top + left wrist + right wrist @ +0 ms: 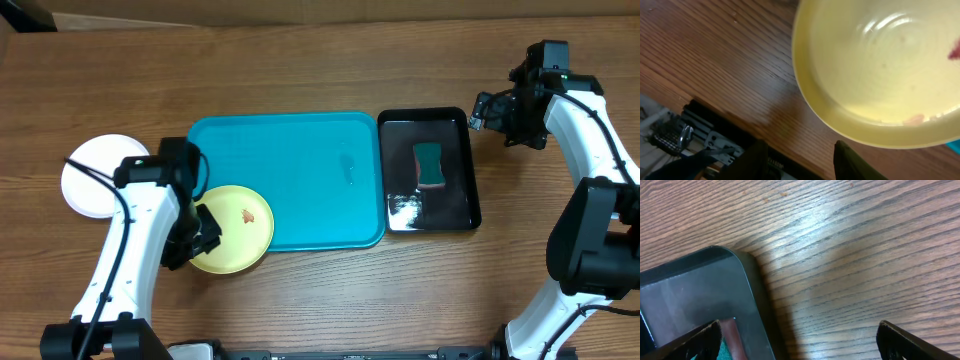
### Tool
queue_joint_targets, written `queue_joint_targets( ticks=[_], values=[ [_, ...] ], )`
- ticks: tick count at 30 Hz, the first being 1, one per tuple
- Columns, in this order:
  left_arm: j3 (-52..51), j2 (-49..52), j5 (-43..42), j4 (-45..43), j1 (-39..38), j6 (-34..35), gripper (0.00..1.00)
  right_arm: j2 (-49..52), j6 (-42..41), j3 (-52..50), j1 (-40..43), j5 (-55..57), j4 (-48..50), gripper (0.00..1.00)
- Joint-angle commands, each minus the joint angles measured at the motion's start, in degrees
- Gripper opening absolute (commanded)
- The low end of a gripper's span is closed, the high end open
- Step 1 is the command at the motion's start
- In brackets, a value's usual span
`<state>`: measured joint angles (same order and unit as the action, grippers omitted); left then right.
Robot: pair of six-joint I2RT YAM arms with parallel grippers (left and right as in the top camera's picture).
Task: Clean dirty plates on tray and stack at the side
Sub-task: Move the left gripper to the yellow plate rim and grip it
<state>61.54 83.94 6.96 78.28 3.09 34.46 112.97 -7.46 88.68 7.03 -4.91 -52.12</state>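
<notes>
The turquoise tray [300,150] lies mid-table. A yellow-green plate [240,235] with a reddish smear [247,214] rests half over the tray's front-left corner and half on the table. A white plate [95,180] sits on the wood at the far left. My left gripper [205,237] is at the yellow-green plate's left rim. In the left wrist view the plate [880,75] fills the top right, and the gripper [800,146] stands open just short of its rim, holding nothing. My right gripper [484,110] hangs wide open by the black tray's far-right corner.
A glossy black tray [472,180] with a green sponge [430,164] stands right of the turquoise tray. In the right wrist view its rounded corner [747,275] sits between the spread fingers of the right gripper [799,329], above bare wood. The table's front edge is close to my left gripper.
</notes>
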Motion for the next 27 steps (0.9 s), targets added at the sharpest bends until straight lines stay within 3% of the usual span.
queue_joint_targets(
  ticks=[1,10,27],
  values=[
    [-0.37,-1.03,3.56,-1.44,3.78,2.01,0.45,-1.53,-0.22,0.63,-0.20,0.37,0.22,1.00],
    [-1.73,-0.96,3.43,-4.90,10.99,2.45,0.38,-1.53,-0.22,0.63,-0.20,0.37,0.22,1.00],
    [-10.47,-0.94,-1.49,-16.55,11.13,-1.27,0.36,-1.53,-0.22,0.63,-0.20,0.37,0.22,1.00]
  ],
)
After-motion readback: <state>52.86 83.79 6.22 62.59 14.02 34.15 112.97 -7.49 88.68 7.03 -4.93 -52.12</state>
